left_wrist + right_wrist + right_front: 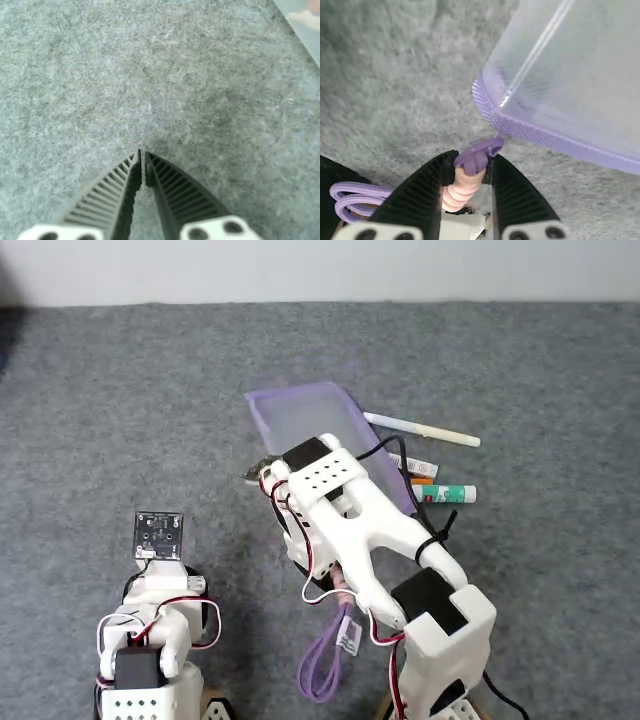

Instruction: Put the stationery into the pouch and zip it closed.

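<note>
Near left corner of the surface (80,390): left gripper (142,157) low over bare grey mat, jaws pressed together on nothing. Judged idle, parked out of the other arm's way.

Centre of the surface: pouch (305,420), translucent purple, lying flat, one short end toward the far edge. Right gripper (472,161) at the pouch corner closest to the near and left edges, jaws clamped on the end of the purple strap, at its pink-wrapped part. Judged a hold on the pouch's strap, not on the zip.

Pouch contents: nothing definite seen inside. Pale streak visible through the wall; inside or beneath, cannot tell.

Toward the near edge, centre: purple strap (322,665) looped on the mat, white tag (348,637) beside it, partly under the right arm.

Right of the pouch: white pen (420,429), green-capped marker (447,494) and two shorter pieces between them, all on the mat, outside the pouch, inner ends at or under its right side. Loading judged not yet done; not to be zipped shut before that.
</note>
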